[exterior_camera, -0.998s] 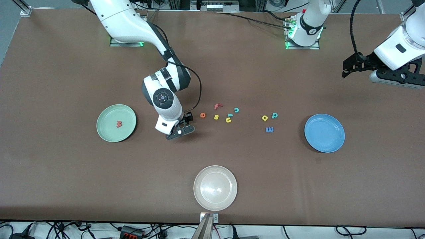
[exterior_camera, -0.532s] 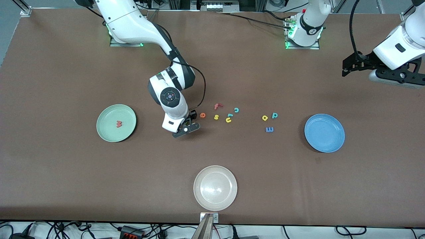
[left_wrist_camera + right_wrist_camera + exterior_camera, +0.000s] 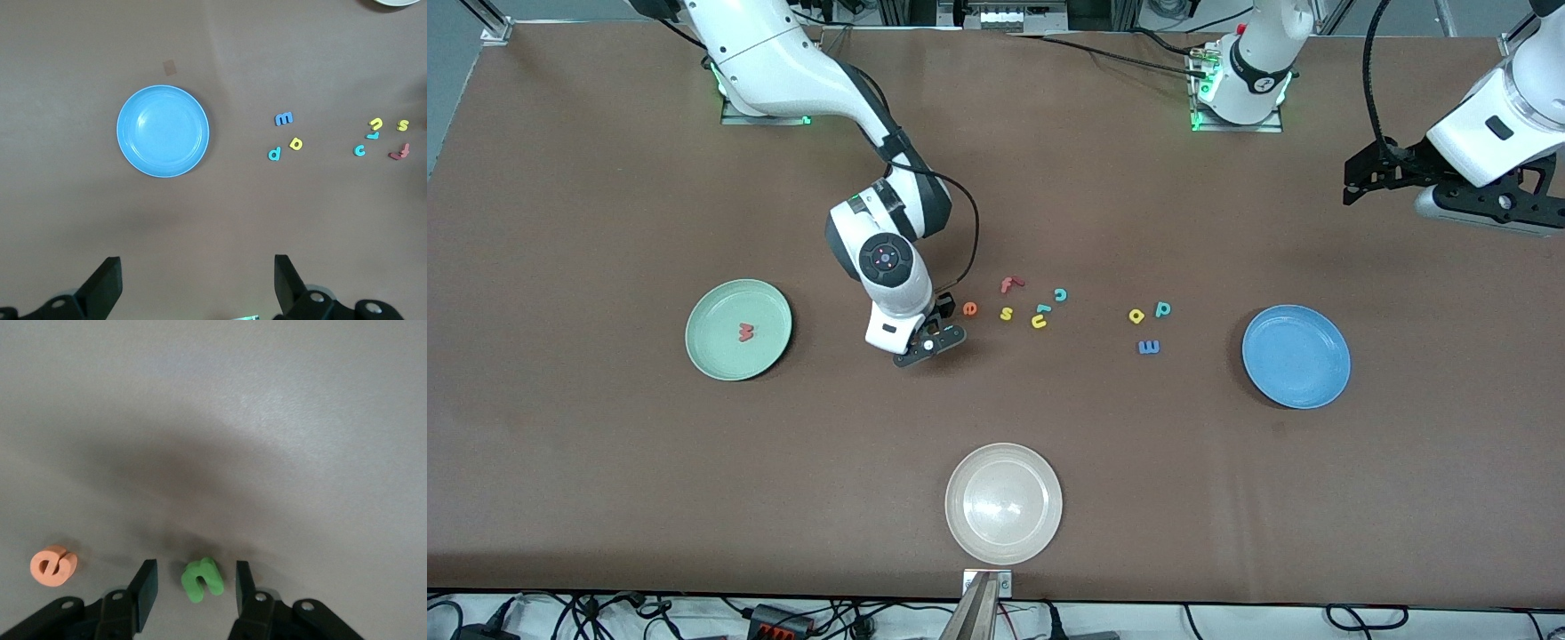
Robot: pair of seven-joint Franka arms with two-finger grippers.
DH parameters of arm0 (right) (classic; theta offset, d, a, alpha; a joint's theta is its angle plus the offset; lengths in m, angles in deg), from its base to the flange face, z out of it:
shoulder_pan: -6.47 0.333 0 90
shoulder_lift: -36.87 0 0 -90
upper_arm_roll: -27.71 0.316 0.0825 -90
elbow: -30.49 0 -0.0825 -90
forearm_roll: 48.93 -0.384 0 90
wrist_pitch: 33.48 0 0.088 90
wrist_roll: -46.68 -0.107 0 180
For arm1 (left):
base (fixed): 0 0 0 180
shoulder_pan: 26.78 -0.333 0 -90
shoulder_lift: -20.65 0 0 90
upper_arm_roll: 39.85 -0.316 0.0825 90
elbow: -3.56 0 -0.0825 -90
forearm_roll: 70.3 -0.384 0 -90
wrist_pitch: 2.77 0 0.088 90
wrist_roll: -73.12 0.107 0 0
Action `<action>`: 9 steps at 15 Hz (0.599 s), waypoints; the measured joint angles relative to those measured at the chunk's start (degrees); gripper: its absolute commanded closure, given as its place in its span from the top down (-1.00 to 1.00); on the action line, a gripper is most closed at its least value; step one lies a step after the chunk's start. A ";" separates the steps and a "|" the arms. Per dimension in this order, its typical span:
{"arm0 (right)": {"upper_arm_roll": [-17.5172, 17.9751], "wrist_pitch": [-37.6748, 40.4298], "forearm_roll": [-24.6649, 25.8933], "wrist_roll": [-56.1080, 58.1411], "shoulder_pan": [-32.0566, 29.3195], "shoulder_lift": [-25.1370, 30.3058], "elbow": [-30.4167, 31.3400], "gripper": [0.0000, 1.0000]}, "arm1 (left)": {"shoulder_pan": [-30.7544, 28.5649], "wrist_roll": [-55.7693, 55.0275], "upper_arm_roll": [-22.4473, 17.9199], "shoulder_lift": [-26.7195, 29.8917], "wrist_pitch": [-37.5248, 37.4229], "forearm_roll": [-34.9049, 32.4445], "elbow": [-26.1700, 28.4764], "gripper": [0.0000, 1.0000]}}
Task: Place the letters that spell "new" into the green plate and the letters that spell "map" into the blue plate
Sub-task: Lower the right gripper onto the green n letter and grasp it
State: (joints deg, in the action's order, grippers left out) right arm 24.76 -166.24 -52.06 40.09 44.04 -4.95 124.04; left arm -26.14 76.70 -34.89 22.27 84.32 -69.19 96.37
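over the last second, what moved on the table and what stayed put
The right gripper moved from near the green plate toward the orange e and came down with its fingers either side of the green n, narrowing but not yet gripping it. Unchanged: the red w in the green plate, the other letters, the blue plate, and the left gripper waiting open.

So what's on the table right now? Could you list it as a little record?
green plate: holds the red w
blue plate: holds nothing
right hand: low over the table, fingers either side of the green n, not yet touching it
orange e: on the table beside that hand
m, a, p: on the table near the blue plate
left hand: open, waiting in the air
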 measured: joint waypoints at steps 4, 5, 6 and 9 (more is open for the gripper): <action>0.00 1.55 0.00 0.08 0.26 -0.35 0.21 0.12 | 0.04 0.00 0.05 0.00 0.00 0.00 -0.01 1.00; 0.00 1.82 0.01 0.17 0.26 -0.47 0.21 0.12 | 0.05 0.00 0.07 0.00 0.00 0.00 -0.01 1.00; 0.00 1.98 0.02 0.40 0.26 -0.53 0.21 0.11 | 0.05 0.00 0.07 0.00 -0.01 0.00 -0.01 1.00; -0.01 2.13 0.02 0.78 0.25 -0.54 0.21 -0.07 | 0.05 0.00 0.08 0.00 -0.02 0.00 -0.01 1.00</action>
State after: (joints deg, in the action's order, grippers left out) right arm 24.75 -164.11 -52.04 40.87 44.29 -5.49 124.25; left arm -26.09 76.70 -34.80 22.27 84.31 -69.19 96.36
